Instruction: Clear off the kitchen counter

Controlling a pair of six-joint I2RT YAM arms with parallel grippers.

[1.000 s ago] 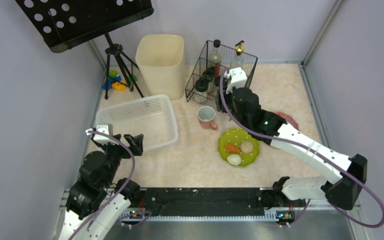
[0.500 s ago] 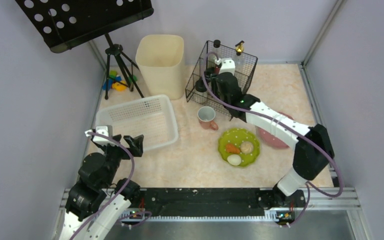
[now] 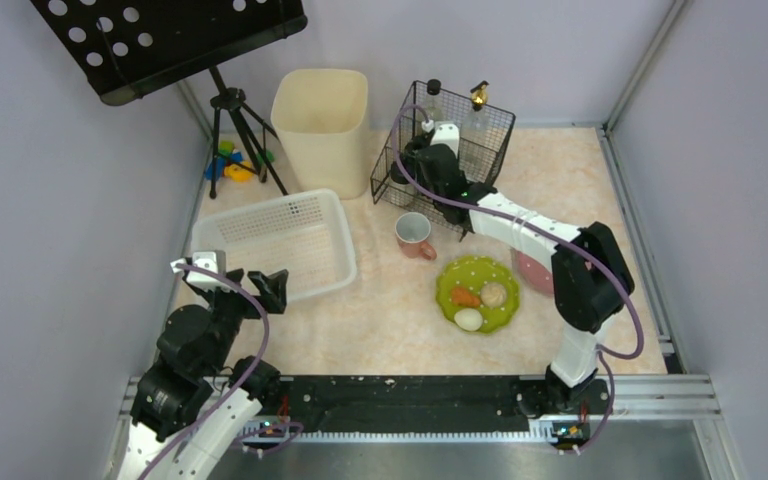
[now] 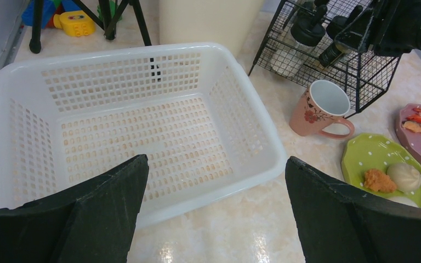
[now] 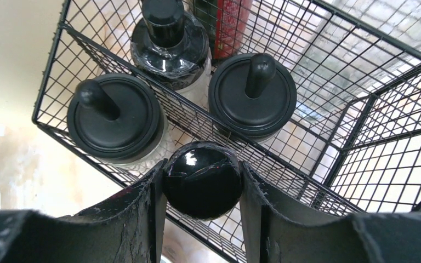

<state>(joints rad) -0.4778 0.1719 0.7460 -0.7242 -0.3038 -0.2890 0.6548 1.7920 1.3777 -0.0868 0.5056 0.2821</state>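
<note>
The kitchen counter (image 3: 390, 335) was the big shiny pink-and-cream top under everything, and it had lots of things on it. A mug (image 3: 415, 236) stood in the middle. Just beside it was a green plate (image 3: 470, 265) with food, and a pink plate (image 3: 530, 272) partly hidden under my right arm.

At the back stood a wire rack (image 5: 362, 109). My right gripper (image 5: 202, 170) was squeezed shut on a black round top (image 5: 202, 189). I held it by its sides, right over the near wall of the rack. I could not see what was under that top. I think the rack is where it belongs, because two jars with black lids (image 5: 114, 118) and a bottle (image 5: 169, 38) were packed in there, close together. The wires and those lids were in the way, so the gap looked tight.

My left gripper (image 4: 216, 160) was wide open and held nothing. It hung just above the near rim of the white basket (image 4: 109, 52). A tall bin (image 3: 322, 115) and a black stand (image 3: 235, 120) stood at the back left.
</note>
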